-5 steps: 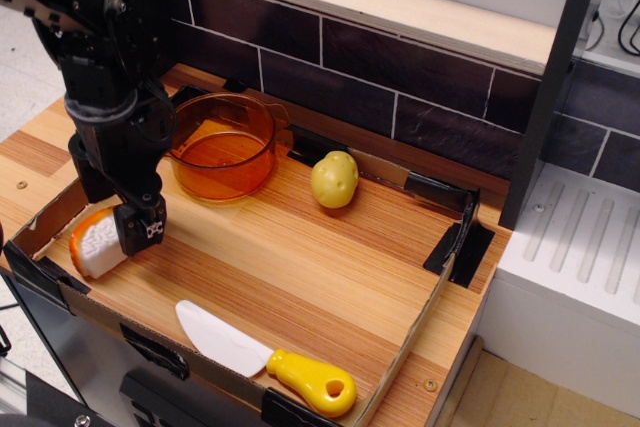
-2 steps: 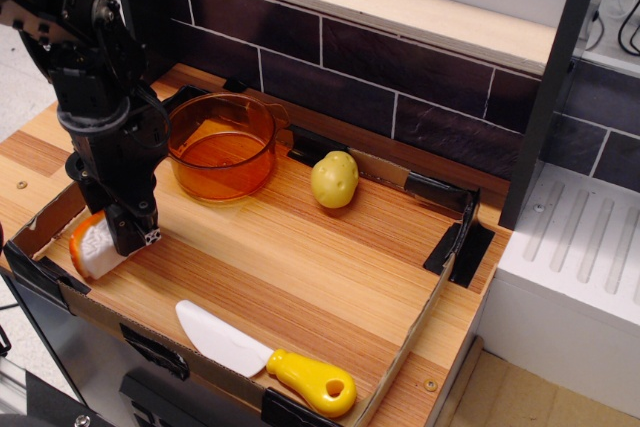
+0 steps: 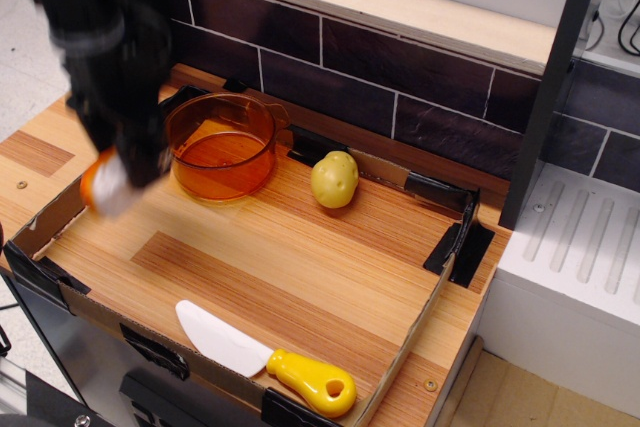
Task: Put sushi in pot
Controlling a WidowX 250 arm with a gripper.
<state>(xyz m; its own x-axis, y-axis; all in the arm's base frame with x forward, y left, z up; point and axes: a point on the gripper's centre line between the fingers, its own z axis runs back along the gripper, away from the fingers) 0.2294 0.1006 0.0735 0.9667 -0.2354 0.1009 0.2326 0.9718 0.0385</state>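
Observation:
My gripper (image 3: 128, 169) is blurred with motion at the left, shut on the sushi (image 3: 105, 185), a white wedge with an orange back. It holds the sushi off the wooden board, left of the pot. The orange translucent pot (image 3: 221, 145) stands at the back left of the board, upright and with nothing in it. Its orange handle shows on the right.
A yellow-green potato (image 3: 334, 179) sits right of the pot. A toy knife (image 3: 262, 357) with a white blade and yellow handle lies at the front edge. The board has a low cardboard rim (image 3: 415, 332). A dark tiled wall (image 3: 400, 87) rises behind.
The gripper closed on the sushi at the front left corner and lifted it up and back toward the pot. The pot, potato and knife have not moved.

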